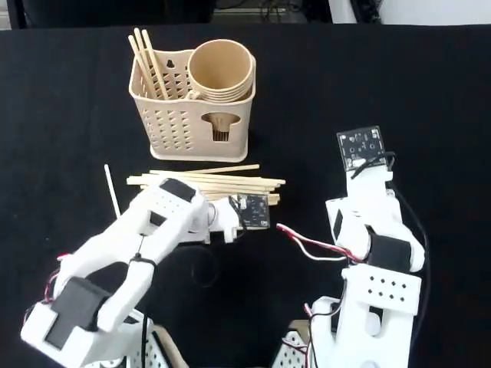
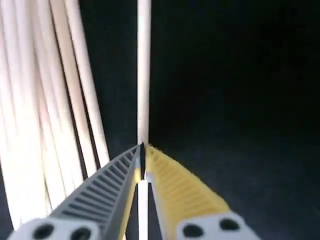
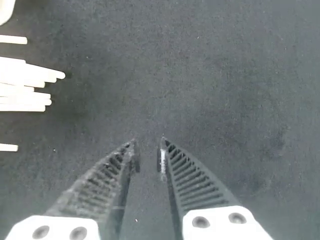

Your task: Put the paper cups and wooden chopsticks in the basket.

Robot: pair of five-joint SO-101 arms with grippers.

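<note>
Left pincer [image 2: 142, 150]: we see it clamped on one chopstick [image 2: 144, 75], just beside the chopstick pile [image 2: 45, 125].
Right pincer [image 3: 148, 155]: tips slightly apart, above the desk [image 3: 225, 75].

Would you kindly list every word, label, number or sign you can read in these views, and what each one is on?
No text can be read.
The basket, paper cups and chopsticks look unprinted.
Any markings on the arms' circuit boards are too small to read.
</note>
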